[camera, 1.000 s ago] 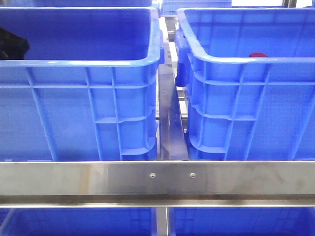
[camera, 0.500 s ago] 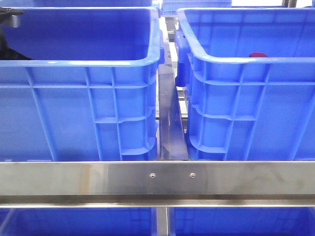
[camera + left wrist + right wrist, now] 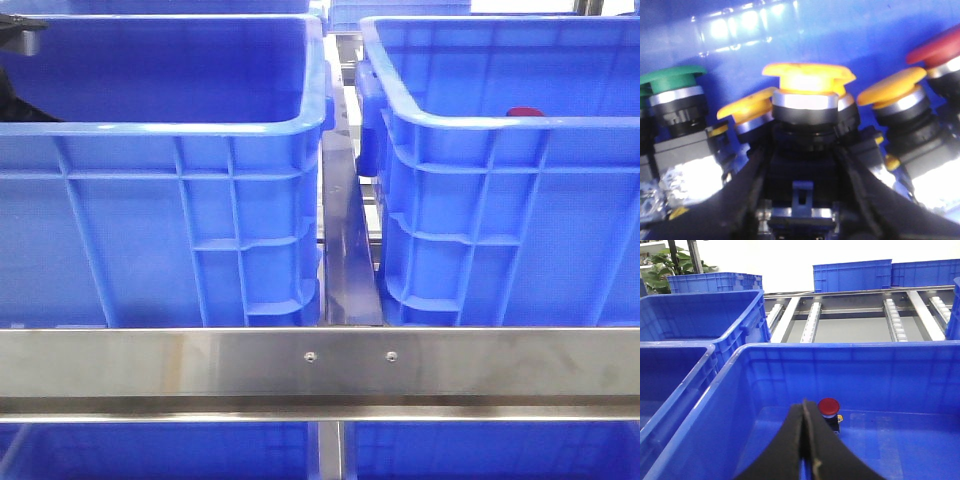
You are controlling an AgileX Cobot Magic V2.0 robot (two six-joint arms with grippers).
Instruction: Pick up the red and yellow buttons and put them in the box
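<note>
Left hand (image 3: 801, 165): both black fingers (image 3: 747, 200) flank the dark body of a yellow button (image 3: 807, 80), pressing against its sides; the hand is closed onto that body, with the yellow dome directly beyond the fingertips. Further buttons stand close around it in the left wrist view: a green button (image 3: 672, 80) to one side, two more yellow ones (image 3: 745, 107) just beside the gripped unit, and a red button (image 3: 937, 45) at the frame edge. All of them sit against a glare-lit blue crate wall (image 3: 850, 30).

Right hand (image 3: 805, 440): the two black fingers (image 3: 790, 440) meet along their full visible length, with nothing between them. It hangs over the box (image 3: 850, 352), whose inner walls look smooth and dark blue. A single red button (image 3: 828, 407) stands on the box floor just beyond the fingertips.

Front view: two blue crates stand side by side behind a steel rail (image 3: 320, 365), the left crate (image 3: 170, 230) and the box (image 3: 500, 220), close together across a metal divider. A red dome (image 3: 524, 112) shows just above the near rim of the box. Part of a black arm (image 3: 20, 70) is visible inside the left crate.
</note>
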